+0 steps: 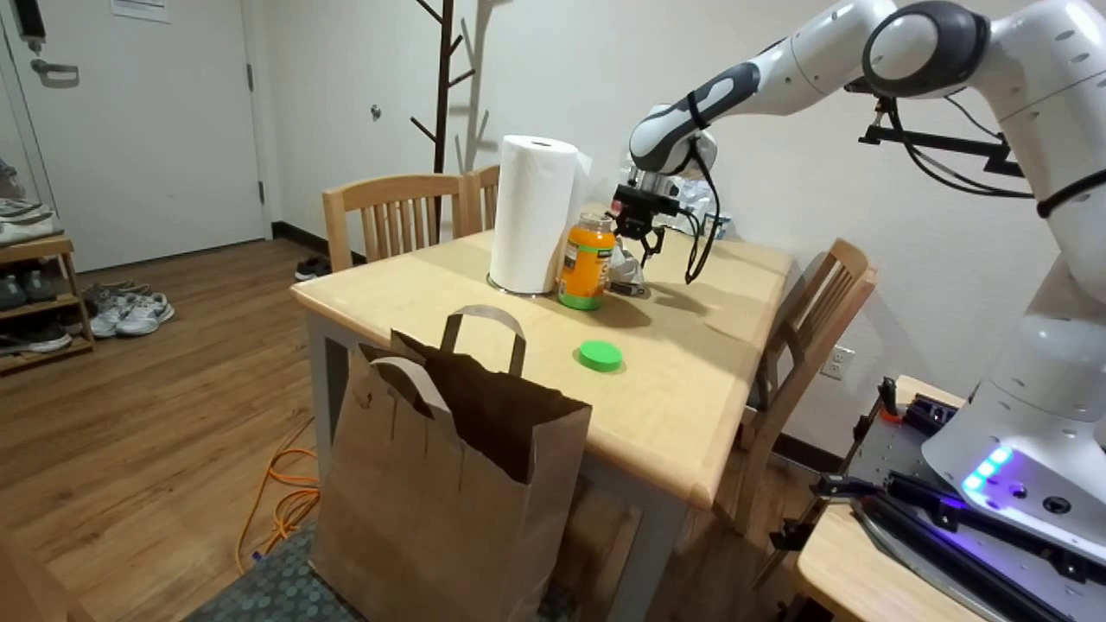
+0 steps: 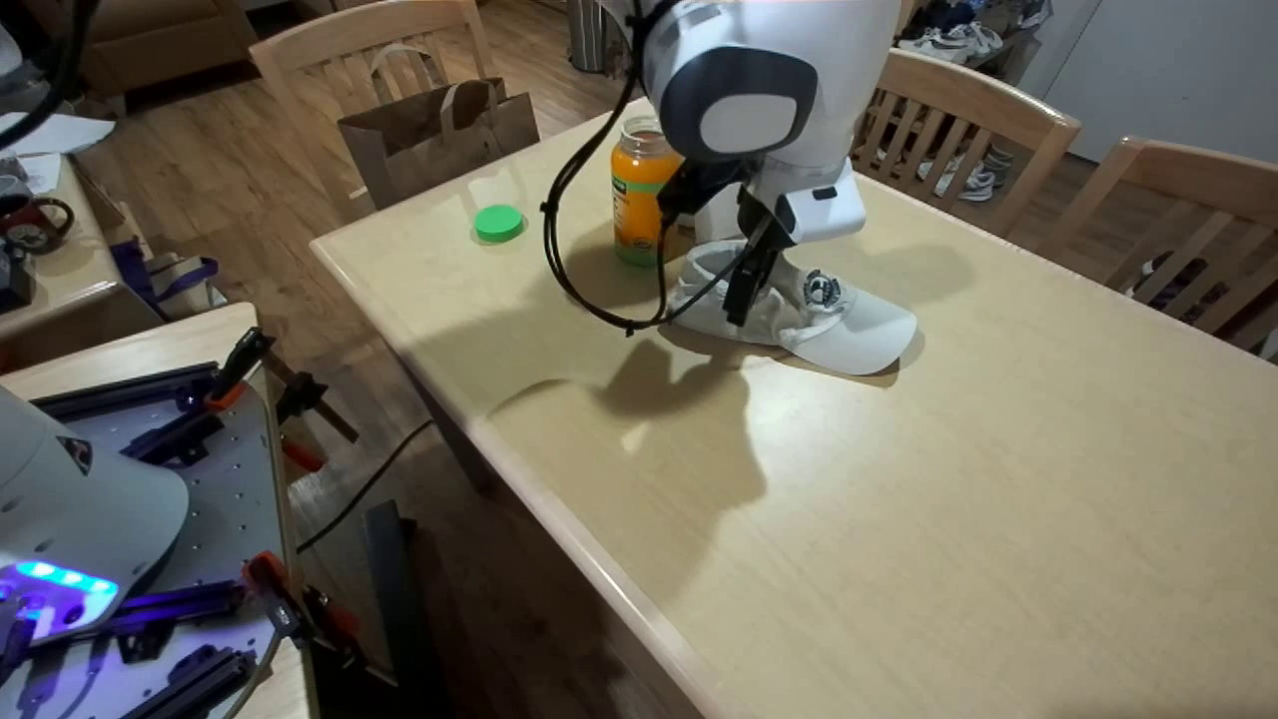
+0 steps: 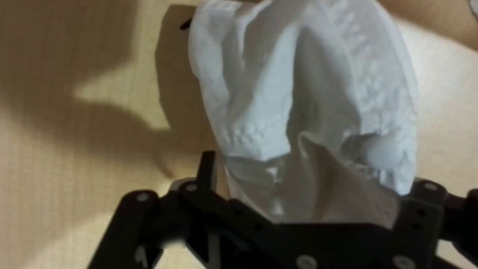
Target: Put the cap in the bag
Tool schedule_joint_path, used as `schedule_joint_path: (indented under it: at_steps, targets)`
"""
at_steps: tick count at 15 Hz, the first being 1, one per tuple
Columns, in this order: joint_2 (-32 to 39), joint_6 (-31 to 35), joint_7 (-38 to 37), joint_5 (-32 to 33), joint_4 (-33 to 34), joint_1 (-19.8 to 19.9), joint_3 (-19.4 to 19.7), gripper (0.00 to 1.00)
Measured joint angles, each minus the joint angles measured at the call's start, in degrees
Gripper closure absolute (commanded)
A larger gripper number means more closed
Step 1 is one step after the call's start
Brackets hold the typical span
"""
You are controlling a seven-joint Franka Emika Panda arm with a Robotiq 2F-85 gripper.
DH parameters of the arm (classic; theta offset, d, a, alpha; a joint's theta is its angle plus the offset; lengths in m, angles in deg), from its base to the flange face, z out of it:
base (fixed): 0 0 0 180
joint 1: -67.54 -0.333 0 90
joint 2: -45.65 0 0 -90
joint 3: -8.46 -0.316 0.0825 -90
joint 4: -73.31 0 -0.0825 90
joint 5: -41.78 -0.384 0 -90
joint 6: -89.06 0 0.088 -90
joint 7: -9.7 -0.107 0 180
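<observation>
White fabric forms the brimmed cap (image 2: 799, 318), lying near the tall orange jar (image 2: 639, 200). The black two-finger gripper (image 3: 316, 175) is spread, with the cap between its fingers. The brown paper bag (image 1: 441, 501) stands apart from the jar.

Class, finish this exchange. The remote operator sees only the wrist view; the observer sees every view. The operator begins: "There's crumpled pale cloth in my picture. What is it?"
Observer: A cap; an exterior view shows a round badge above its brim.
Operator: Where might it go?
Observer: In both exterior views, a paper bag stands beside the table with its top open.
Operator: Anything tall nearby?
Observer: Yes, in both exterior views an orange jar stands upright close to the gripper.
</observation>
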Motion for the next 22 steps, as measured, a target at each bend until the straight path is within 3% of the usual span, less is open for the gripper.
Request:
schedule_joint_path:
  at_steps: [2,11,15,22]
  targets:
    - [2.64,-2.23,-0.05,0.00,2.92,0.45,0.53,0.32]
    - [7.86,-9.52,-0.13,0.00,11.75,2.07,0.73,0.90]
    - [8.34,-10.07,-0.15,0.00,12.98,2.49,0.73,0.96]
    - [8.40,-10.27,-0.15,-0.03,13.18,3.08,0.57,0.91]
